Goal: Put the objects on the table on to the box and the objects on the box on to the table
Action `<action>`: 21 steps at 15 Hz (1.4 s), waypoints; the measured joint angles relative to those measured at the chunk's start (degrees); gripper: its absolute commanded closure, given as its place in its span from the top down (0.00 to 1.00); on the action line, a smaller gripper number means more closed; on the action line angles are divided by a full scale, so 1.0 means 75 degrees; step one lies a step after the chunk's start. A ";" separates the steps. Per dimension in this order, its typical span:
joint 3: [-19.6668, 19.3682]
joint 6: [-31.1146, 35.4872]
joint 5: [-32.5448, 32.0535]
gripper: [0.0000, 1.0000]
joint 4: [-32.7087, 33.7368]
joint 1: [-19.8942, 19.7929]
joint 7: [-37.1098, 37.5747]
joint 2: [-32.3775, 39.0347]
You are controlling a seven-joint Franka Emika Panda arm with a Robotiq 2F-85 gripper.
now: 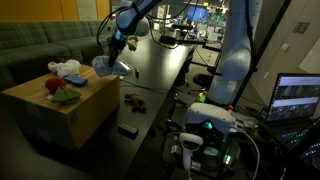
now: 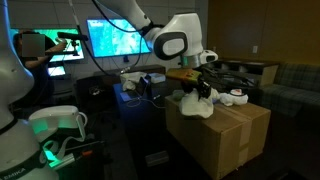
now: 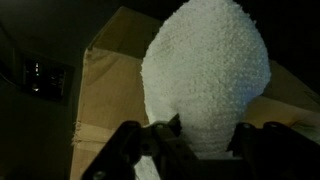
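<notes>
The fingers (image 3: 122, 148) pinch narrowly on a white cloth (image 3: 205, 80) above the plain brown box (image 3: 105, 85).

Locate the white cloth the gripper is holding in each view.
Exterior view: white cloth upper left-centre, hanging below the gripper, by the far corner of the cardboard box.
Exterior view: centre, hanging down to the left end of the box top.
Wrist view: fills the centre, rising from the bottom edge.
Shared landmark: the cardboard box.

White arm (image 2: 178, 42), dark gripper (image 3: 190, 140)
</notes>
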 measured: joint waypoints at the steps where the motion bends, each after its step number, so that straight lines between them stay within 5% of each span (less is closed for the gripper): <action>1: 0.0000 0.0002 -0.0041 0.11 0.0139 0.0052 0.0000 0.0177; 16: -0.0044 0.0876 -0.1054 0.12 0.2031 0.0209 0.0534 0.2574; 17: -0.0064 0.0955 -0.1168 0.44 0.2131 0.0211 0.0621 0.2683; 21: -0.0144 0.1028 -0.1573 0.68 0.2454 0.0235 0.0936 0.2931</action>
